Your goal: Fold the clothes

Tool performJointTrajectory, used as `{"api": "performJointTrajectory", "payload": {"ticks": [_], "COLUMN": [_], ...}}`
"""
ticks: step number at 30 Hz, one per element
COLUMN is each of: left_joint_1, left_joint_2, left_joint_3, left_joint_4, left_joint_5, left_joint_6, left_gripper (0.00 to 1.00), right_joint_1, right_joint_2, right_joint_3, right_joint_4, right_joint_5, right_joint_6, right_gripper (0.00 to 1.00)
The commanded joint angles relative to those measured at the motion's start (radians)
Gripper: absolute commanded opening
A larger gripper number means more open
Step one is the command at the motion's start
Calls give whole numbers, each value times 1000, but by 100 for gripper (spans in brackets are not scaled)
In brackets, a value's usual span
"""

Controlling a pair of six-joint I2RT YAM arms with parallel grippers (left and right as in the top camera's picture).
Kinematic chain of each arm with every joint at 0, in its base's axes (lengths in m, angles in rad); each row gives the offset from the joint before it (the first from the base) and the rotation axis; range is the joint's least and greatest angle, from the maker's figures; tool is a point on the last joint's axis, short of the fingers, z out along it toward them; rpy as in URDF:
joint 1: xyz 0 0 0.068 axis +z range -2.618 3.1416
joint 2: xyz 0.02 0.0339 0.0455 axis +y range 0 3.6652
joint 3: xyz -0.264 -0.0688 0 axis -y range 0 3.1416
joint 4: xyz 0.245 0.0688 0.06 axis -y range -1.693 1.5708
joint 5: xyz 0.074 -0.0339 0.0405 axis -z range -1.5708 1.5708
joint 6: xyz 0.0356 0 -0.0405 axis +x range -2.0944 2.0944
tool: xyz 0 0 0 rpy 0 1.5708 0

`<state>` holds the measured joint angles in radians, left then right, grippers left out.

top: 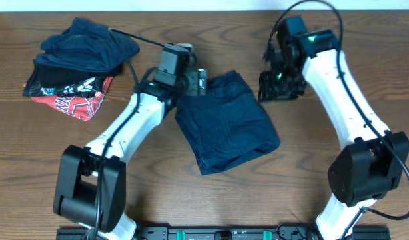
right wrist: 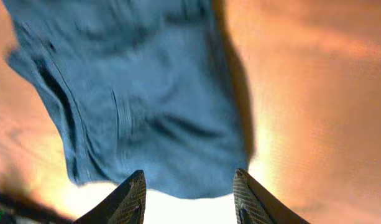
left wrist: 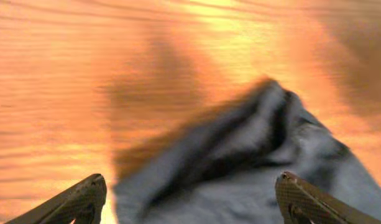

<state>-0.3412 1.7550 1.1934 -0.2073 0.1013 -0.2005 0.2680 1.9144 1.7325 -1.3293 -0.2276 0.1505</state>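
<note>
Navy garment [top: 227,123] lies between left end effector [left wrist: 190,180] and right end effector [right wrist: 189,174] (both released).

Right gripper [right wrist: 189,177] jaws apart, above near edge of navy garment [right wrist: 146,93] on wooden table [right wrist: 327,99].

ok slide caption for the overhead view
Left gripper at a corner of the navy garment, right gripper nearby, pile aside

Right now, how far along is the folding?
The pile at the upper left looks finished. In hand: the navy garment lies spread at the centre, with the left end effector and right end effector open near its edges, gripping nothing. Remaining: only that garment.
</note>
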Motion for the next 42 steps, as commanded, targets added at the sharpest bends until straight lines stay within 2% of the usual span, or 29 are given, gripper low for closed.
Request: {"api": "performJointTrajectory", "payload": {"ticks": [1, 12, 18, 21, 23, 27, 32, 34, 40, 42], "left_joint_1": [29, 30, 29, 27, 26, 19, -1, -5, 12, 21], "left_joint_2": [74, 192, 201, 201, 201, 201, 201, 197, 111, 67], "left_joint_3": [11, 10, 8, 8, 8, 8, 8, 9, 11, 11], "left_joint_4": [0, -47, -234, -347, -433, -554, -592, -592, -571, -548], "left_joint_5": [-23, 11, 18, 22, 27, 167, 325, 329, 328, 328], "left_joint_6": [50, 50, 42, 25, -19, -49, -60, -60, -55, -56], "left_gripper": [87, 85, 81, 79, 78, 75, 72, 72, 70, 75], "right_joint_1": [54, 153, 154, 140, 126, 81, 13, -6, -37, -53], "right_joint_2": [8, 8, 8, 8, 8, 8, 8, 8, -20, -53], "right_joint_3": [-65, -348, -438, -491, -525, -557, -544, -519, -417, -391], "right_joint_4": [-18, 74, 151, 245, 306, 433, 617, 617, 472, 442], "right_joint_5": [-18, -62, -56, 21, 89, 193, 206, 162, 142, 141], "right_joint_6": [18, 67, 72, 135, 177, 201, 179, 146, 140, 135], "right_gripper": [44, 42, 44, 44, 48, 49, 50, 51, 55, 57]}}
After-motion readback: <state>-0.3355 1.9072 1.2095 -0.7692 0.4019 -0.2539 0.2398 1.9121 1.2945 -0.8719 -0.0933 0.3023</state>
